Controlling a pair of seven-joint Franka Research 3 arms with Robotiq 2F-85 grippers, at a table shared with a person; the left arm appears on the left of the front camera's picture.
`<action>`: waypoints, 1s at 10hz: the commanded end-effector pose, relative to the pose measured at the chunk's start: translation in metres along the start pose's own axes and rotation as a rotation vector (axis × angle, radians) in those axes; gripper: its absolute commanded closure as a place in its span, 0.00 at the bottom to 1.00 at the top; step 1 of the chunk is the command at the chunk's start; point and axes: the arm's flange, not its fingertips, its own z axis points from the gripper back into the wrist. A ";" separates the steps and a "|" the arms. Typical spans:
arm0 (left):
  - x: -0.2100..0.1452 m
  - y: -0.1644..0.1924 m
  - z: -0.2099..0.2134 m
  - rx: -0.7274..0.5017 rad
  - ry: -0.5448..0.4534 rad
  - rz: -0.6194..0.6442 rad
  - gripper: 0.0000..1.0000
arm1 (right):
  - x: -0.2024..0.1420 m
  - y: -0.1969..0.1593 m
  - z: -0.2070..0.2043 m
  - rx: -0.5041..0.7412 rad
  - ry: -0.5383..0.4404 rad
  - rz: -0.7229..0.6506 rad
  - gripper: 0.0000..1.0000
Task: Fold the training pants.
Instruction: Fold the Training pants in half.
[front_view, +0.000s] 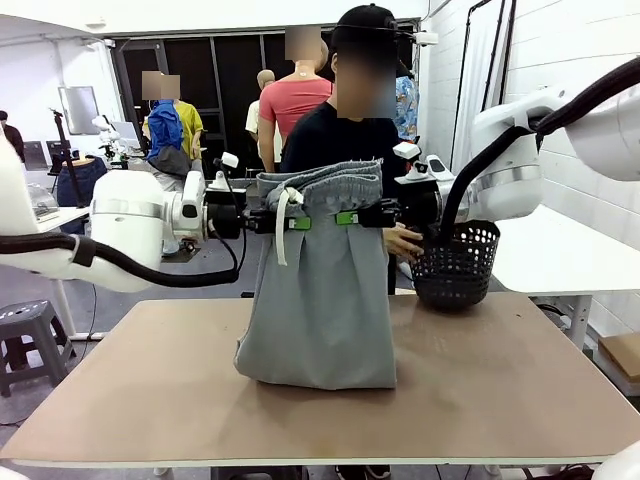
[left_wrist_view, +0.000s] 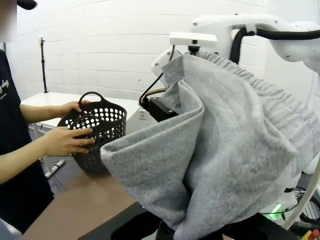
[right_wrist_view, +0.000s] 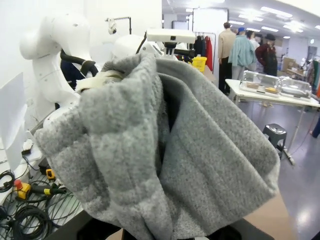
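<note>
**Off-task items in view**

Black mesh basket (front_view: 457, 265) at the counter's (front_view: 500, 380) far right edge, upright, handle up; seen again in the left wrist view (left_wrist_view: 95, 127). Grey stool (front_view: 30, 330) on the floor to the left, beside the counter. White table (right_wrist_view: 272, 92) with clear trays in the right wrist view, another stool (right_wrist_view: 275, 135) beneath. Tangled cables (right_wrist_view: 30, 205) on the floor, lower left there.

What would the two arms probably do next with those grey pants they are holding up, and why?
Probably lower the training pants forward onto the table. The left gripper and right gripper each pinch the waistband, holding it up, while the bottom end hangs straight down. Laying the cloth flat would likely come before any fold.
</note>
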 end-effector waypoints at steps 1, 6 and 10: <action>0.029 0.034 -0.019 0.042 0.045 0.002 1.00 | 0.026 -0.040 -0.003 0.013 0.036 0.029 1.00; 0.108 0.096 -0.014 0.233 -0.023 -0.126 1.00 | 0.097 -0.109 -0.001 -0.033 0.065 0.147 1.00; 0.117 0.103 0.000 0.261 -0.018 -0.138 1.00 | 0.109 -0.112 0.005 -0.059 0.032 0.193 1.00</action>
